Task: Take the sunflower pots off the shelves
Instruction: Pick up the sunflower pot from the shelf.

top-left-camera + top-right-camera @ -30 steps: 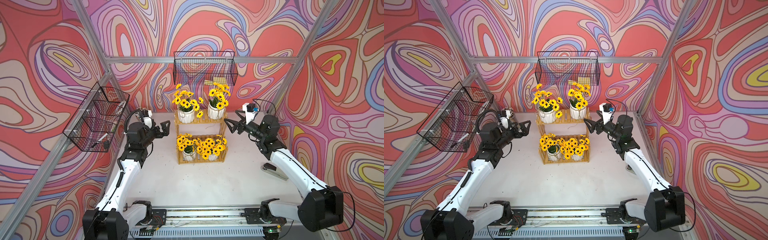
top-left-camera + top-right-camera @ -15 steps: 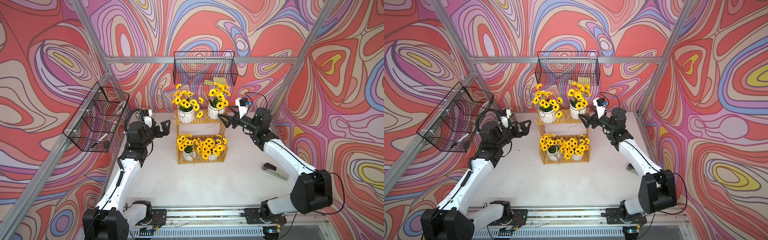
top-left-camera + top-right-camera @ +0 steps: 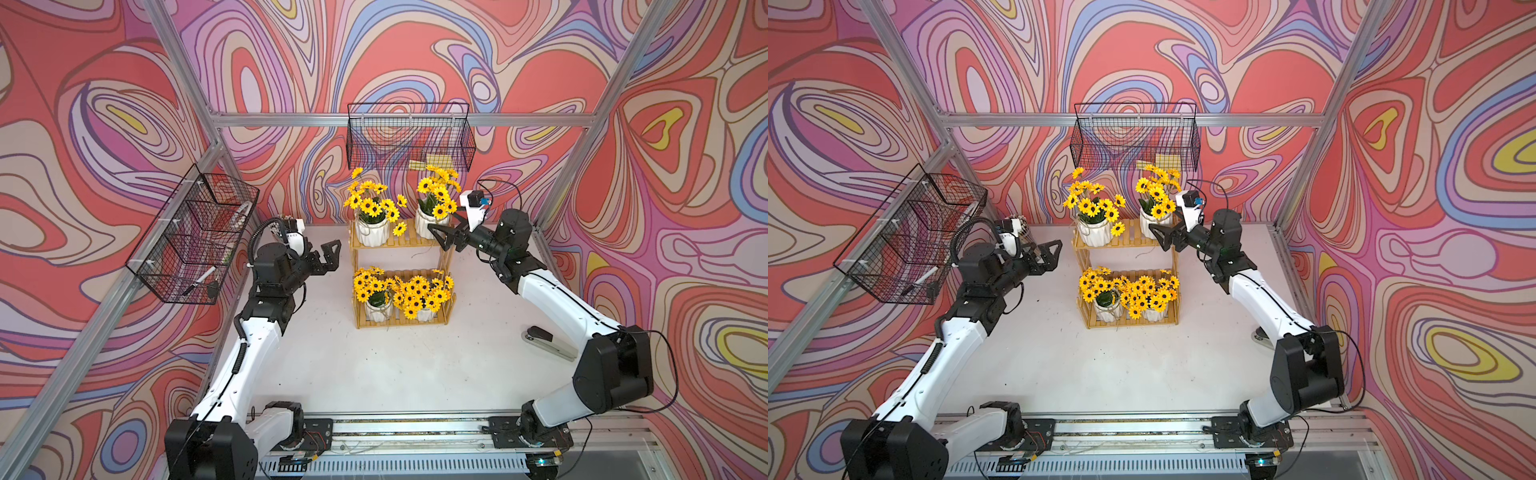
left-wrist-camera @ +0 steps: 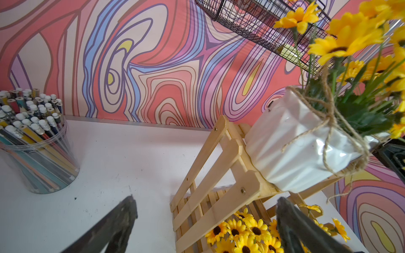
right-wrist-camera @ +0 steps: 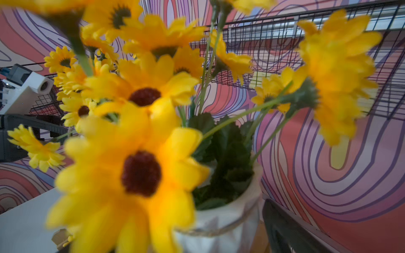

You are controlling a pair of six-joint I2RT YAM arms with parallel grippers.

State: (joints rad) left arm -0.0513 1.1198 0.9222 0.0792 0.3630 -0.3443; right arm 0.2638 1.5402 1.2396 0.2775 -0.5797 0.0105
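The shelves stand at the back middle of the table, with two sunflower pots on each tier. The upper pair are a left pot and a right pot; the lower pair sit under crowded blooms. My right gripper is open at the upper right pot. One finger is close beside the pot's wall, and blurred flowers hide the other. My left gripper hangs open and empty, left of the shelves and short of the upper left pot.
A clear cup of pencils stands by the back wall behind my left arm. A black stapler lies under my right arm. Black wire baskets hang on the back wall, just above the upper flowers, and on the left wall.
My right gripper has moved left, from beside the shelves to the upper right pot. The left arm has hardly moved. All the pots stay in place.
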